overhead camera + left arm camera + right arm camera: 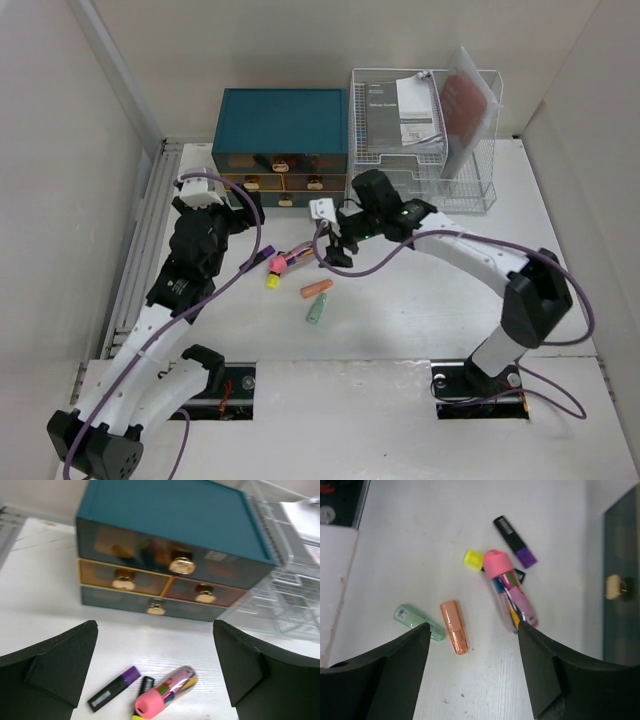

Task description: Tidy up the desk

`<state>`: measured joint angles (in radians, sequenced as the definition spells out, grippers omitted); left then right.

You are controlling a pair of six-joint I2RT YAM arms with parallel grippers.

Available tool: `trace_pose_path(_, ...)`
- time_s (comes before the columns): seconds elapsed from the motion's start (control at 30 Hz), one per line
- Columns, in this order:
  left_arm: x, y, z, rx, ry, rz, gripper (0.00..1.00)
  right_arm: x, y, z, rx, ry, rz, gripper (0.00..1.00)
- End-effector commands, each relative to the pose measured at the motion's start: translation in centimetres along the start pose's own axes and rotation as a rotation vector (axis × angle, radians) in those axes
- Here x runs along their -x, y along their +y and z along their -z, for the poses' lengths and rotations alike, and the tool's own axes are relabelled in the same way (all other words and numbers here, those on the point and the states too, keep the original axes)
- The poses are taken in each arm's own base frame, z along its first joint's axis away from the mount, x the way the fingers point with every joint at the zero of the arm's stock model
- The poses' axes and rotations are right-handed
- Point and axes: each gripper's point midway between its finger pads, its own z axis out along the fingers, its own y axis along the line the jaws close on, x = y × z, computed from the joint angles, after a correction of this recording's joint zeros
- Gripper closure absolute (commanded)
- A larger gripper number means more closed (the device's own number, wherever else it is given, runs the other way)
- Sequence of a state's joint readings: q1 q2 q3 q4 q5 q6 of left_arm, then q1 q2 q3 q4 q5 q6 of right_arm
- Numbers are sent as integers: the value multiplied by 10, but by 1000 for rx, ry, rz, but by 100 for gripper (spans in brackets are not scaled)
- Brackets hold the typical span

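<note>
A: Desk (420, 330)?
B: White top, fills centre and bottom of the overhead view.
A: Left gripper (155, 627)?
B: Jaws wide, holding nothing; teal drawer chest (165, 545) at frame top.
A: Right gripper (474, 627)?
B: Jaws apart, holding nothing; orange tube (454, 626) lower centre.

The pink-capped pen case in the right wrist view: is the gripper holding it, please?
No, the pink-capped pen case lies flat on the desk, ahead of the open right gripper.
</note>
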<state>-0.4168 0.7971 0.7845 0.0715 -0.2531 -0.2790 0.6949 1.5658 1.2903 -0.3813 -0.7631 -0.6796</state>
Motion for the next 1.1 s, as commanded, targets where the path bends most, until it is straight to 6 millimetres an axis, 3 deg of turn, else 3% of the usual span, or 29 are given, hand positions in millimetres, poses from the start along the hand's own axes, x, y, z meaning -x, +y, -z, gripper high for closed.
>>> trace_pose_path(0.0, 17, 22, 6, 119, -76, 24, 0, 2, -8, -19, 39, 17, 132, 23)
trace_pose_path(0.1, 24, 31, 13, 162, -113, 45, 0, -15, -15, -42, 47, 72, 144, 15)
trace_pose_path(0.37, 49, 34, 33, 155, -195, 60, 0, -28, -23, -87, 73, 130, 172, 15)
trace_pose_path(0.4, 49, 34, 33, 155, -195, 60, 0, -39, -24, -94, 76, 151, 151, 15)
trace_pose_path(0.47, 56, 33, 40, 146, -219, 70, 0, -37, -31, -105, 41, 164, 163, 15)
trace_pose_path(0.5, 55, 32, 40, 138, -217, 70, 0, -49, -35, -112, 32, 192, 135, 15)
trace_pose_path(0.73, 60, 30, 46, 120, -239, 80, 1, -80, -42, -133, 48, 266, 84, 17)
trace_pose_path(0.97, 61, 27, 47, 99, -242, 82, 3, -101, -42, -141, 47, 308, 38, 20)
trace_pose_path(1.07, 63, 26, 48, 96, -250, 85, 3, -104, -45, -142, 24, 315, 36, 26)
